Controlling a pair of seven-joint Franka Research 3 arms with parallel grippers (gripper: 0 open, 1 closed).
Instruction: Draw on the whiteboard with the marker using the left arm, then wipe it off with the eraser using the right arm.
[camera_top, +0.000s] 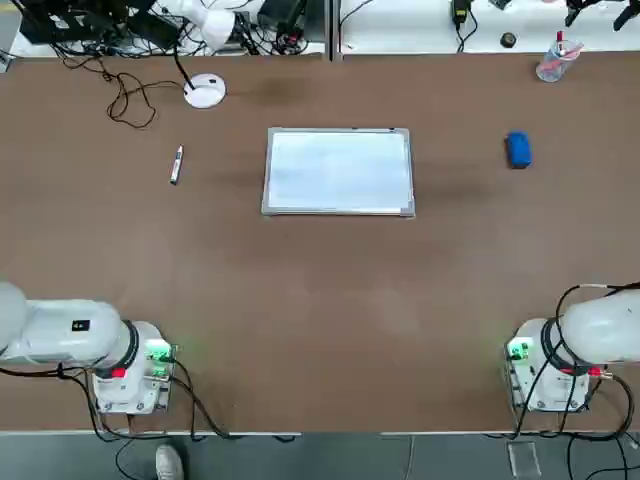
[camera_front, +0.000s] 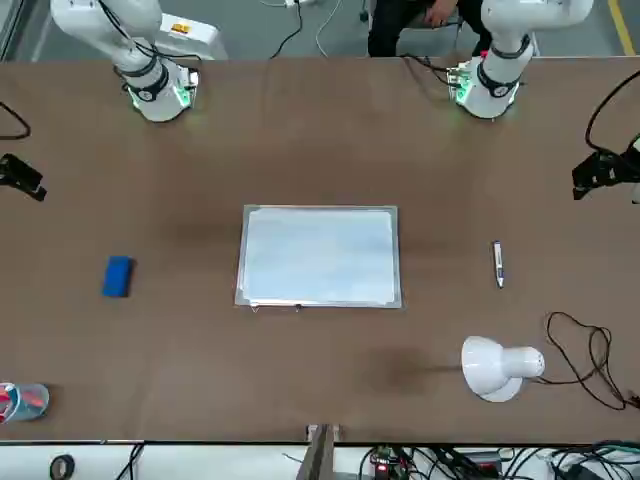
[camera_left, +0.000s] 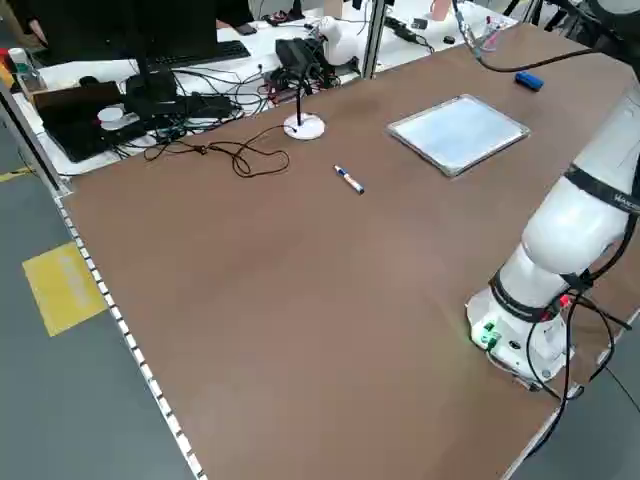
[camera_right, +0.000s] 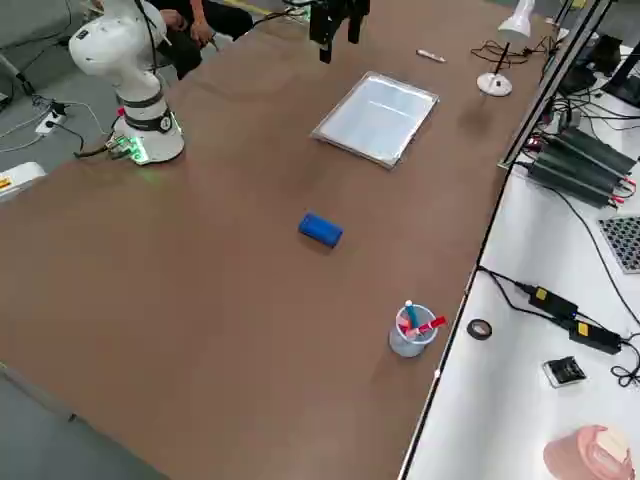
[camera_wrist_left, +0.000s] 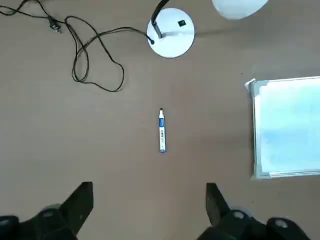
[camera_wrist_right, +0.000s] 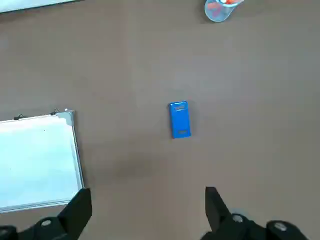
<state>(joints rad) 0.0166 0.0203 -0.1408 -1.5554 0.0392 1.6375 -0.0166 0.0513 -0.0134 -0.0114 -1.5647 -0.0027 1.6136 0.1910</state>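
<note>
Whiteboard (camera_top: 338, 171) lies flat mid-table, surface blank, silver frame all round. Marker (camera_top: 176, 165) lies on the table on the robot's left side of the board, well apart from it, nothing touching it. Eraser (camera_top: 518, 150) sits on the table on the robot's right side of the board, also well apart, untouched.

Left arm (camera_top: 70, 335) is parked at its base near the table's near edge, green light on. Left gripper (camera_wrist_left: 149, 200) hangs high above the marker, fingers (camera_wrist_left: 80, 204) wide apart, empty. In the left wrist view the marker lies between and beyond the two fingers, board edge off to one side.

Right arm (camera_top: 590, 335) is parked at its base likewise. Right gripper (camera_wrist_right: 148, 205) hangs high above the eraser, fingers (camera_wrist_right: 79, 210) spread apart, holding nothing.

Desk lamp (camera_top: 205, 91) with round white base stands at the far edge near the marker, black cable (camera_top: 130, 100) looped beside it. Clear cup (camera_top: 553, 62) with red items stands at the far right corner beyond the eraser. A person (camera_front: 415, 22) sits behind the arms' bases in the front view.
</note>
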